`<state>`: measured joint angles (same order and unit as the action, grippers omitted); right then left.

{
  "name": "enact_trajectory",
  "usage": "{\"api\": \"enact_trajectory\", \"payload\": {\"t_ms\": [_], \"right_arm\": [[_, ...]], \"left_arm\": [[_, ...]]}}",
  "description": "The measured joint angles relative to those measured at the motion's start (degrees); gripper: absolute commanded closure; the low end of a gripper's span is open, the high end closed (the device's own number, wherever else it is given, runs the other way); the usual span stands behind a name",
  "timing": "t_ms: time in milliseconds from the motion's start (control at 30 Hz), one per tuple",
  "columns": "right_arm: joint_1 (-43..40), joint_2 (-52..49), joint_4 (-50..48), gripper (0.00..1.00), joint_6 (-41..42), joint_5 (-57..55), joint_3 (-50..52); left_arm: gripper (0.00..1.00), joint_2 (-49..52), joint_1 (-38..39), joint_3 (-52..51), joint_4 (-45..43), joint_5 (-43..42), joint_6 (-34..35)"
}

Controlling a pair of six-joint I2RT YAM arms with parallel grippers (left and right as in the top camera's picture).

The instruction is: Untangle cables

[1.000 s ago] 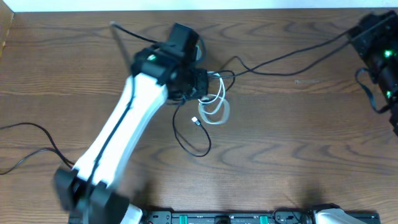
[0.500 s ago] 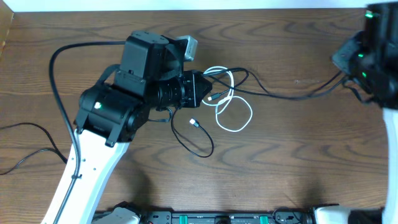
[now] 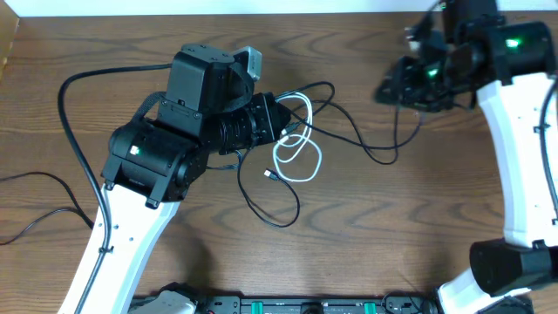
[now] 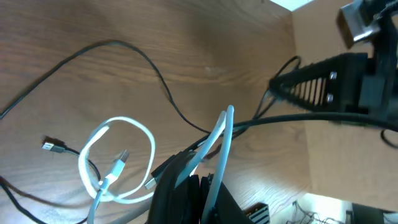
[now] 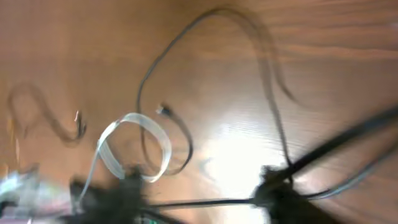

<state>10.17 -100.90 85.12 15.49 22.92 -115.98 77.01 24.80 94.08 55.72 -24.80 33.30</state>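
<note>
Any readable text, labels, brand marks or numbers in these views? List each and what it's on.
No text reads in any view.
Left arm housing: no legible marking.
Right arm: no legible marking.
Bar along the overhead view's bottom edge: any print too small to read.
White cable: plain.
Right wrist view: too blurred to read anything.

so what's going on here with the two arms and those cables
It's a cable-untangling job on a table. The left gripper is shut on the white cable next to its loops. A black cable runs from there toward the right gripper; whether that one grips it is unclear.
</note>
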Motion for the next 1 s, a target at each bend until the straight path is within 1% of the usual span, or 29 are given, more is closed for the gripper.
{"api": "enact_trajectory", "payload": {"t_ms": [33, 167, 267, 400, 467, 533, 667, 733, 800, 900, 1000], "right_arm": [[0.59, -0.33, 0.28, 0.01, -1.79, 1.33, 0.0], [2.49, -0.61, 1.2, 0.01, -7.19, 4.5, 0.0], [2.86, -0.61, 1.77, 0.01, -8.72, 6.47, 0.0], [2.86, -0.61, 2.03, 0.01, -11.98, 11.91, 0.0], [2.89, -0.61, 1.73, 0.01, -12.72, 12.59, 0.0], [2.93, -0.61, 1.2, 0.01, -11.19, 9.75, 0.0], [3.04, -0.61, 2.49, 0.01, -2.49, -3.02, 0.0], [2.93, -0.61, 2.82, 0.01, -0.92, -5.07, 0.0], [2.86, -0.61, 2.71, 0.01, -2.73, -3.06, 0.0], [2.89, -0.61, 2.93, 0.01, -9.94, 3.91, 0.0], [3.04, -0.61, 2.51, 0.01, -13.86, 7.8, 0.0]], "left_arm": [[0.92, 0.0, 0.0, 0.0, 0.09, 0.31, 0.24], [0.92, 0.02, 0.0, 0.0, 2.1, 3.34, 2.54], [0.92, 0.02, 0.0, 0.0, 4.83, 7.28, 4.81], [0.92, 0.02, 0.0, 0.0, 6.19, 10.73, 6.49], [0.92, 0.02, 0.0, 0.0, 6.43, 11.67, 7.02], [0.92, 0.02, 0.0, 0.0, 6.75, 12.17, 7.23], [0.92, 0.02, 0.0, 0.0, 7.15, 13.22, 7.41], [0.92, 0.02, 0.0, 0.0, 7.45, 13.66, 7.43], [0.92, 0.07, 0.0, 0.0, 7.54, 14.03, 7.43], [0.92, 0.37, 0.0, 0.0, 7.67, 14.43, 7.43], [0.92, 1.16, 0.0, 0.0, 8.44, 14.01, 7.43]]}}
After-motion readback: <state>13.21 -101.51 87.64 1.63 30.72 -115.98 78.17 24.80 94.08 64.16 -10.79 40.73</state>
